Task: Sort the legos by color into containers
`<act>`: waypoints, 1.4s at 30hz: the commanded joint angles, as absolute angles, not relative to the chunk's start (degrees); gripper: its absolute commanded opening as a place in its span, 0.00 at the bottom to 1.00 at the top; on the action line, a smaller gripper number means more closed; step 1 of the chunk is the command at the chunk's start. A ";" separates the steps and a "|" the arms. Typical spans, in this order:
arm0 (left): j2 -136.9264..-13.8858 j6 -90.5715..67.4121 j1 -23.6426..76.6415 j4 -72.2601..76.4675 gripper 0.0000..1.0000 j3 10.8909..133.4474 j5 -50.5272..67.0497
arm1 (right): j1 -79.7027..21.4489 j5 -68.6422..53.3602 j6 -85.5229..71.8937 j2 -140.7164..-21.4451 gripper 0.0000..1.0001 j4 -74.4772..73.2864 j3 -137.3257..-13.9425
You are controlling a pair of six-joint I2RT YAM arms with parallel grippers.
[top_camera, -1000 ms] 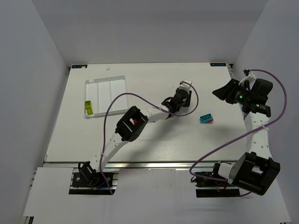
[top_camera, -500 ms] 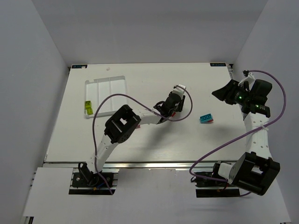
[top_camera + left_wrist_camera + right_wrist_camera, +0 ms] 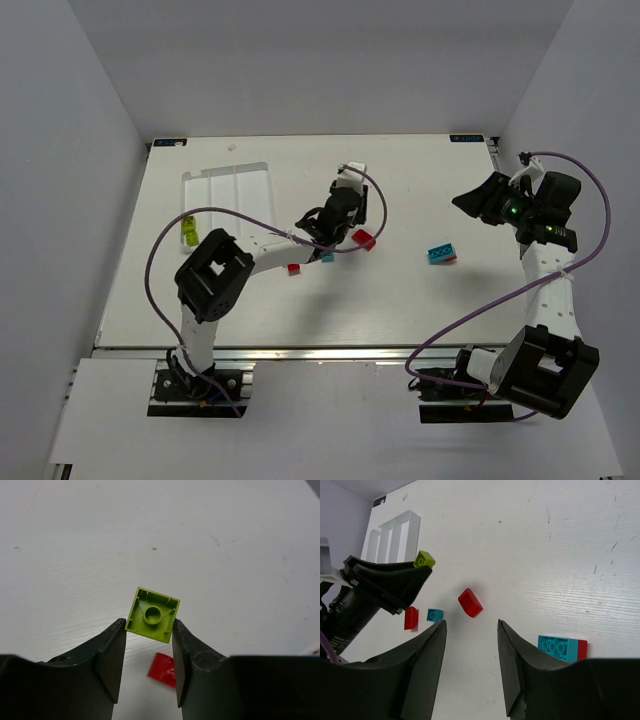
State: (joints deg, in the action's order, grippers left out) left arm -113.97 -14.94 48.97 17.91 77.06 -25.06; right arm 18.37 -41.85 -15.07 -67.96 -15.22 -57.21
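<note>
Reaches toward 1 o'clock with the left arm [image 3: 268,246], pinches a yellow-green lego [image 3: 152,614] in the left claw [image 3: 149,630], and holds the right claw [image 3: 471,624] parted at 3 o'clock, facing 9 o'clock.

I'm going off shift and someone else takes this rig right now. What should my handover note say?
Left gripper: shut on a yellow-green brick, held above the table, short of the tray.
Right gripper: open, empty, hovering at the right.
Done: second yellow-green brick in the tray's left compartment.
Left: place the held brick; one red brick, another red brick, small teal brick and large cyan brick lie loose on the table.
</note>
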 commanded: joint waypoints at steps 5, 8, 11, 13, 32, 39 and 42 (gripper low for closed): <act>-101.96 -23.37 40.35 2.84 0.18 70.06 -31.90 | 18.63 -44.03 -15.47 -66.88 0.51 -12.83 -56.69; -97.57 -24.61 35.96 0.36 0.18 67.08 -32.17 | 18.63 -44.38 -15.38 -66.97 0.51 -12.83 -56.60; -93.79 -25.40 31.48 -4.46 0.18 64.78 -33.13 | 18.54 -44.74 -15.38 -67.06 0.51 -12.83 -56.51; -91.95 -25.84 27.61 -6.23 0.18 63.20 -33.31 | 18.63 -44.91 -15.47 -66.97 0.52 -12.75 -56.51; -103.44 -26.11 5.72 -18.71 0.22 72.32 -36.12 | 18.54 -46.58 -14.68 -67.50 0.52 -12.75 -56.25; -106.09 -25.75 3.96 -20.31 0.72 74.71 -34.54 | 18.46 -48.51 -13.45 -68.29 0.55 -12.92 -56.34; -104.59 -25.75 3.96 -19.69 0.76 74.62 -33.23 | 18.37 -52.88 -11.35 -68.81 0.61 -13.01 -56.25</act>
